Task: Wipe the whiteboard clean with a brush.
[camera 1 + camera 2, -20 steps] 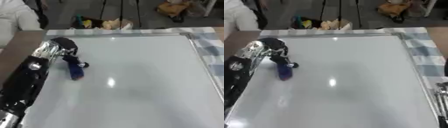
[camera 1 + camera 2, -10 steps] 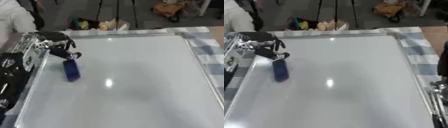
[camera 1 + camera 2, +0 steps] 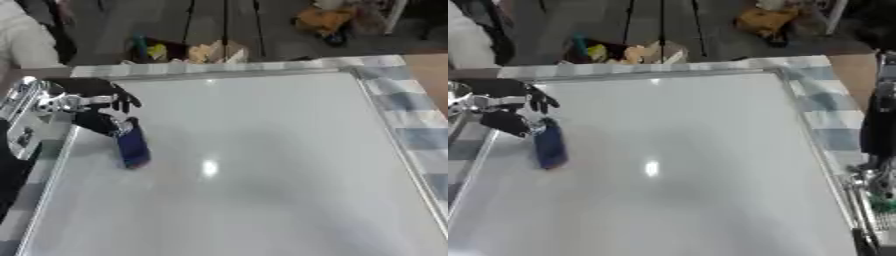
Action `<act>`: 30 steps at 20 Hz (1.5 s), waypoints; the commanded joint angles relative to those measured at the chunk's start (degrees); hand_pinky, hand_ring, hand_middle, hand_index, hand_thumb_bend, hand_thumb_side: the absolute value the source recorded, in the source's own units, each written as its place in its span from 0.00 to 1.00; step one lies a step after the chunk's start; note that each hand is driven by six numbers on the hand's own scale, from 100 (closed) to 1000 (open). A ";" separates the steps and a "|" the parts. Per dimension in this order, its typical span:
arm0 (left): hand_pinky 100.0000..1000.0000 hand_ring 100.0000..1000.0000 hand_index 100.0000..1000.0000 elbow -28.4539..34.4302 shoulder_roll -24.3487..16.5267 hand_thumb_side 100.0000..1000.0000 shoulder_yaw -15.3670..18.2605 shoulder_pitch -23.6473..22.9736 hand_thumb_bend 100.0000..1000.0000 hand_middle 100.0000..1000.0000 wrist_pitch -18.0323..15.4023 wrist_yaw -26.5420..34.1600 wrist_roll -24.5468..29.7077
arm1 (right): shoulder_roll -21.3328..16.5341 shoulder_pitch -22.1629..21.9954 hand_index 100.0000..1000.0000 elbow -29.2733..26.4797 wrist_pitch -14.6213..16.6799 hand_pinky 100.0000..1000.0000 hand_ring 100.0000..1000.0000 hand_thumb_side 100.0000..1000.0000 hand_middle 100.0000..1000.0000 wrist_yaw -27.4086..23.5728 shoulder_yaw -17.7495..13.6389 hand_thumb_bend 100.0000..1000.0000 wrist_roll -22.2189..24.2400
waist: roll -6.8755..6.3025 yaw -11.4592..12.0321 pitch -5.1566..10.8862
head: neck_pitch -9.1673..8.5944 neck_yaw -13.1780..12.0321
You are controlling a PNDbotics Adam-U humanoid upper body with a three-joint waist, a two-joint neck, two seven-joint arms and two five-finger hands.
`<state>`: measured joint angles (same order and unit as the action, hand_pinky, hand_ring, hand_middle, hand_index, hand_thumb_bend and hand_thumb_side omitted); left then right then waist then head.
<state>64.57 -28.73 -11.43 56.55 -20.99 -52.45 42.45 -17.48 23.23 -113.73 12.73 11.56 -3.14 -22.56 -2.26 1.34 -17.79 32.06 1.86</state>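
The whiteboard (image 3: pixel 262 160) fills most of both views, and its surface shows no marks. A dark blue brush (image 3: pixel 131 145) stands tilted on its end near the left edge. My left hand (image 3: pixel 94 107) sits at the brush's upper end with its black fingers spread and relaxed. The thumb is beside the brush's top; I cannot tell whether it touches. At the right edge of the right eye view my right hand (image 3: pixel 875 135) shows only as a dark upright shape off the board.
A grey-and-white checked cloth (image 3: pixel 411 115) lies under the board and shows along its right and far sides. Beyond the far edge, bags and yellow items (image 3: pixel 188 50) stand on the floor. A person in white (image 3: pixel 26 45) is at the far left.
The camera has shifted. My left arm has risen a little, with the hand still over the board near its left edge. The brush stays in about the same place on the board.
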 commanded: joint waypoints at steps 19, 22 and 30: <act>0.59 0.84 1.00 6.64 -13.29 0.60 -4.29 -1.96 0.57 0.79 -21.48 -6.16 -7.71 | -1.59 0.94 0.76 -0.86 -0.21 0.75 0.84 0.84 0.61 -0.60 -0.13 0.00 0.05 | -0.23 -0.72 0.41 | -1.68 0.37; 0.58 0.83 1.00 5.93 -12.83 0.60 -3.53 -1.90 0.58 0.78 -24.30 -8.98 -10.50 | -1.53 0.99 0.76 -0.86 -0.21 0.75 0.84 0.84 0.61 -0.69 -0.14 0.00 -0.01 | -0.16 -0.96 0.19 | -1.80 0.32; 0.57 0.82 1.00 3.89 -11.22 0.57 -2.00 -1.37 0.58 0.83 -30.74 -16.58 -18.11 | -1.39 0.98 0.76 -0.86 -0.35 0.75 0.84 0.85 0.60 -0.75 -0.16 0.00 -0.15 | -0.19 -1.44 -0.48 | -1.87 -0.04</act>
<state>68.31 -38.93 -14.44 53.95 -44.44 -67.85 19.00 -17.92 23.53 -113.73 12.37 11.01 -3.13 -22.55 -2.48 -0.08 -19.32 30.77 2.06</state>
